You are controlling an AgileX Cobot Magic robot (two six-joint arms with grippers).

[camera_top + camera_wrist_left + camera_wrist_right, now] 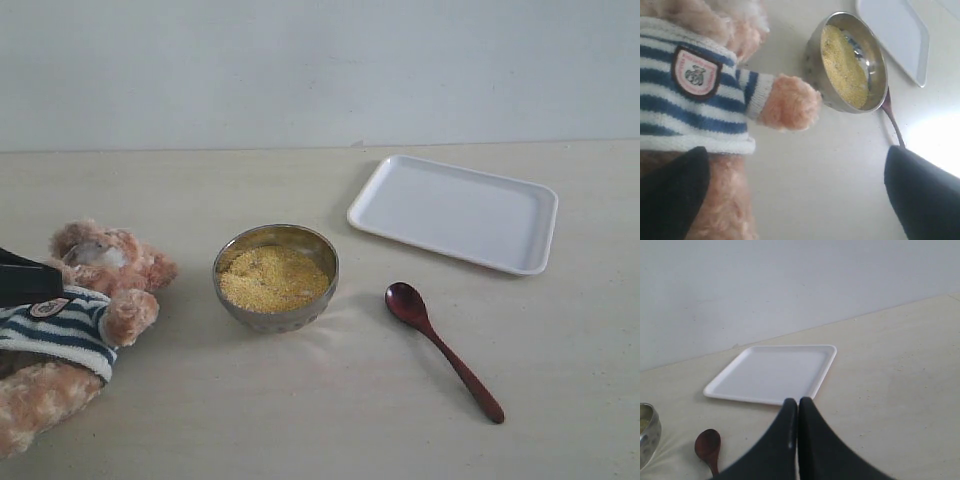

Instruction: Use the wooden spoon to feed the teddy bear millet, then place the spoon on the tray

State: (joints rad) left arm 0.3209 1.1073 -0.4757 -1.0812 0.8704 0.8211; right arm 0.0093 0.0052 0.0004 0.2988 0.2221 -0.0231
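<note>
A wooden spoon [448,356] lies untouched on a pale table [300,430], just right of a metal bowl [270,322] and in front of a white tray [455,212], clear of both. Its small oval end points toward the back; its thin handle runs toward the front right. The bowl, at the middle of the table, holds a flat heap of yellow millet [273,279]. The tray sits bare at the back right, near a plain wall [320,70].

At the left edge a teddy bear [70,330] in a navy-and-white striped shirt lies on the table, one paw stretched toward the bowl without touching it. A black part of the left arm crosses its chest in the exterior view.

Seen from the left wrist, the left gripper [795,200] hangs over the bear's lower body with its fingers [670,195] spread wide, one against the fur and the other over the bare table, clasping nothing. Seen from the right wrist, the right gripper [798,440] has its fingers pressed together, empty, near the tray's front edge.
</note>
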